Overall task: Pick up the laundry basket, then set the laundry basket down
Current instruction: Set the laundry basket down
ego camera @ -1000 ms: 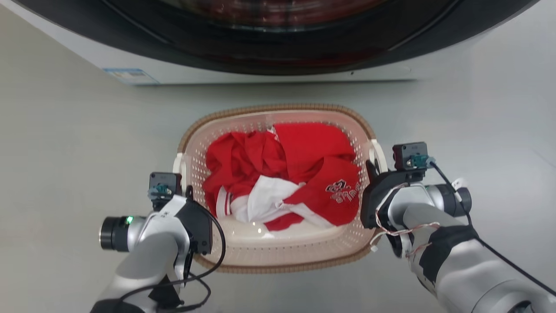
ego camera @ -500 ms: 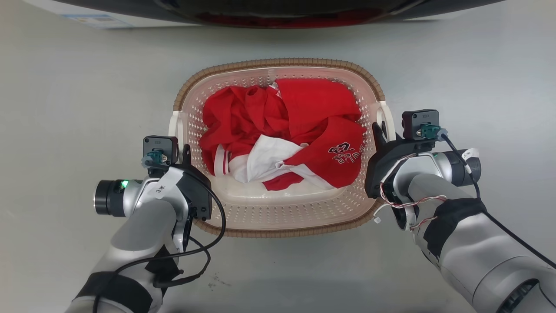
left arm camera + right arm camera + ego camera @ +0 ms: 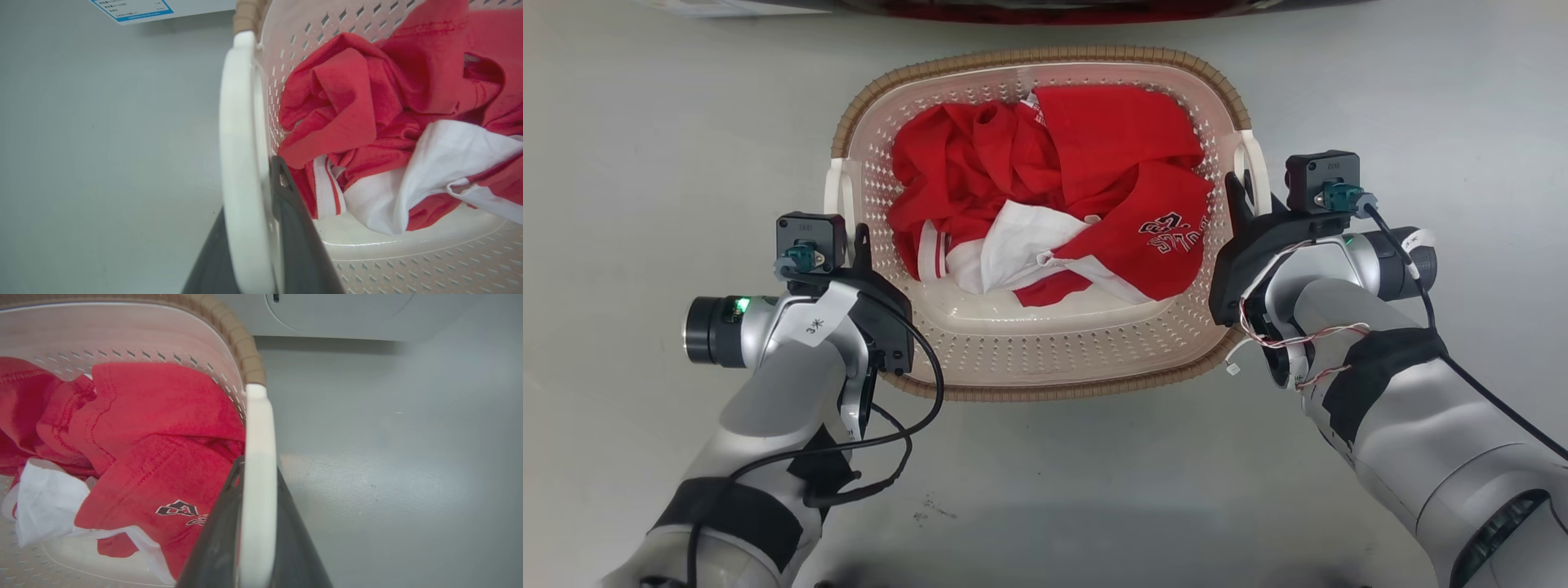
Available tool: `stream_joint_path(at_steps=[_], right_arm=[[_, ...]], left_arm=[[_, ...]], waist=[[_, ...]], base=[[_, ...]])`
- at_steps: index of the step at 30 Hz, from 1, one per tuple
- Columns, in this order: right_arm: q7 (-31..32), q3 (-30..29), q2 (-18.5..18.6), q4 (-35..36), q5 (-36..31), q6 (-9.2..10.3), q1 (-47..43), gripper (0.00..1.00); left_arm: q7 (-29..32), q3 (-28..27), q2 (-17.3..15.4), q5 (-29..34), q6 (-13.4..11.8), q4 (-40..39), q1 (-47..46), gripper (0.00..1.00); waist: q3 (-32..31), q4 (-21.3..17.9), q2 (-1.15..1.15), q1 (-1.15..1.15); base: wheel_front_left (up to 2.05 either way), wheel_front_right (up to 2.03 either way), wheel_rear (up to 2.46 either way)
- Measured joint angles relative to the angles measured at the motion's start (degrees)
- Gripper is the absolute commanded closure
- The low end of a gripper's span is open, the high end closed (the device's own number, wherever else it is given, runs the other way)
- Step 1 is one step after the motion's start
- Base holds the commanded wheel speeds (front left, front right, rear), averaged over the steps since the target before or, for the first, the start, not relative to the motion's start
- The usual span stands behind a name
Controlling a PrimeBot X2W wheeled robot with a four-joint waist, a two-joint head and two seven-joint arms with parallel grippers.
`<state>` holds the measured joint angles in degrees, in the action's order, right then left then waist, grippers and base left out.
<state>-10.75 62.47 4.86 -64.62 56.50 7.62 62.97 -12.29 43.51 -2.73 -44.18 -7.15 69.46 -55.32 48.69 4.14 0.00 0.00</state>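
The floor is smooth, pale grey and faintly glossy, with a few dark specks behind the left pincer. Ahead of both pincers a washer stands on it. The laundry basket lies between the left pincer and the right pincer; whether it touches the floor cannot be told.

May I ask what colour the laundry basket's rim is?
The laundry basket's rim is woven-look brown, clearest in the head view.
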Motion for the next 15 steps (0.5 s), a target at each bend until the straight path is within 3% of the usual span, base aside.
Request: stream_joint_path(at_steps=[15], right_arm=[[-1.71, 0.19, 0.02, -0.16, -0.04, 0.01, 0.16, 1.0]], left_arm=[[-1.0, -0.14, 0.09, 1.41, 0.0, 0.98, -1.84, 1.0]], waist=[[1.72, 0.25, 0.0, 0.0]], base=[[0.0, 0.0, 0.0]])
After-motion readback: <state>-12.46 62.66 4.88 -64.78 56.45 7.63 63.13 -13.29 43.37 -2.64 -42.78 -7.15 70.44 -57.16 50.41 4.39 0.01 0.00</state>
